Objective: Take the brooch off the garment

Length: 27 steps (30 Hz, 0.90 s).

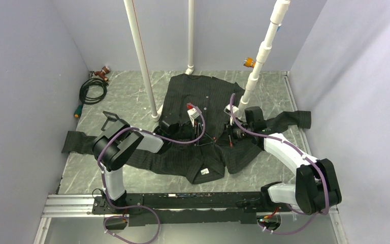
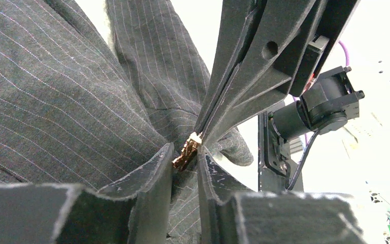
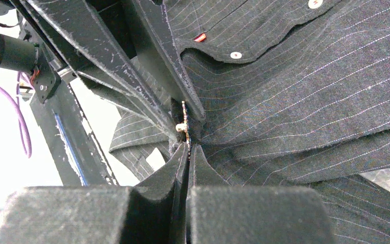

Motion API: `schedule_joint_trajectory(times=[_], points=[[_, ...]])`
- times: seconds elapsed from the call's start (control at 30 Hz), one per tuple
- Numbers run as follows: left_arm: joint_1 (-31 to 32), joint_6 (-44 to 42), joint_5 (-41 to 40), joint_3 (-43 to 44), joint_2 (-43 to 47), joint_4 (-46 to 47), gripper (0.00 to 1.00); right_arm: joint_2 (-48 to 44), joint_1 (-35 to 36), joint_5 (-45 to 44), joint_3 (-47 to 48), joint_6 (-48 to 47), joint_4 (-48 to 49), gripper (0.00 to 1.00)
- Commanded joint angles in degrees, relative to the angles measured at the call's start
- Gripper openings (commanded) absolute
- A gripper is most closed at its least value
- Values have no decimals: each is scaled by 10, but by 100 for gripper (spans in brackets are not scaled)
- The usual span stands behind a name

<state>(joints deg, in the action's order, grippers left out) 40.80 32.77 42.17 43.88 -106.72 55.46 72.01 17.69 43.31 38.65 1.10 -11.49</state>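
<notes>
The garment [image 1: 208, 96], a black pinstriped button-up shirt, lies spread face up on the grey marbled tabletop [image 1: 127, 96], sleeves out to both sides and the white collar label [image 1: 205, 171] toward the arm bases. Both arms reach in over the middle of the shirt and meet there, tip to tip. The right end effector [image 3: 188, 152] is fully closed on a raised fold of the garment; in the right wrist view, creases in the cloth radiate from the pinch point. The brooch [image 2: 185, 152] sits on that fold just beyond the right end effector's tips, seen edge-on and glinting gold in the left wrist view, pale and thin in the right wrist view. The left end effector [image 2: 185, 157] is set to a narrow gap that straddles the brooch. In the left wrist view, the brooch's lower end rests against the finger [image 2: 157, 173] on the left of that view, while a sliver of cloth shows between the brooch and the opposite finger. The brooch is attached to the garment. In the right wrist view, a small red tag [image 3: 200, 37] and a white button [image 3: 236, 55] lie on the shirt front beyond the contact point, well apart from the brooch. White pipes [image 1: 142, 56] stand upright at the far side of the tabletop, and a coiled cable [image 1: 94, 91] lies in the far left corner.
</notes>
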Motion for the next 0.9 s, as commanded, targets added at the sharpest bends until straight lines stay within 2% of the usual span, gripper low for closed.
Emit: schedule_joint_trajectory(times=[0.0,0.13,0.27,0.4,0.63,0.87], points=[[2,8,-2,11,-9,13,25,-5,-1,17,11,2,23,0],[2,9,-3,12,-13,9,21,-5,-1,20,11,1,22,0],[2,9,1,13,-16,11,21,-5,-1,18,11,-1,22,0],[-1,16,16,7,-16,32,32,-5,-2,0,11,-3,20,0],[-13,-5,59,1,15,49,45,-4,-2,-13,10,-14,18,0],[-43,-89,74,-17,56,24,48,-7,-2,15,8,-54,17,0]])
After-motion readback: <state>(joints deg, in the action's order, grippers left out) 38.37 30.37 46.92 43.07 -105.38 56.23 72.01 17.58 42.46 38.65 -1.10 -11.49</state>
